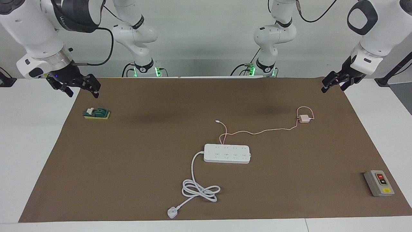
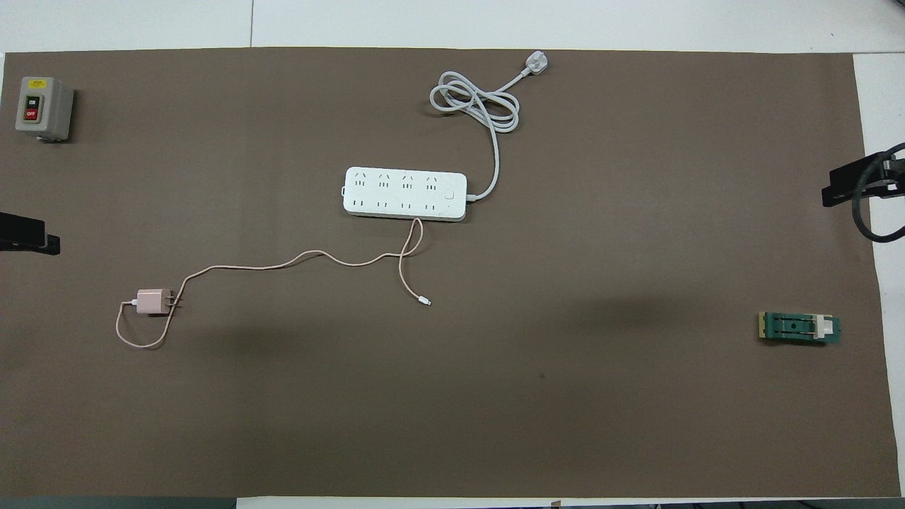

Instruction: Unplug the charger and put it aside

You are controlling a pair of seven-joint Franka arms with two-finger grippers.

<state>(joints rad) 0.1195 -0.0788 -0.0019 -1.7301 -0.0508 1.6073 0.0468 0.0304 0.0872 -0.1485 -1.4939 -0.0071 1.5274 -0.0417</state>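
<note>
Hanging above the mat's edge at each end of the worktop, the left gripper [image 1: 334, 84] and the right gripper [image 1: 81, 89] both have spread fingers and hold nothing. Nearest the robots lies the charger [image 1: 303, 119], unplugged, toward the left arm's end. Its pink cable [image 1: 257, 131] runs to the white power strip [image 1: 227, 153], which lies farther from the robots.

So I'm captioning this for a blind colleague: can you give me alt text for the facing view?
A pink charger lies unplugged on a brown mat, its cable trailing to a white power strip. The open left gripper and the open right gripper hang above the mat's corners nearest the robots, each holding nothing.
</note>
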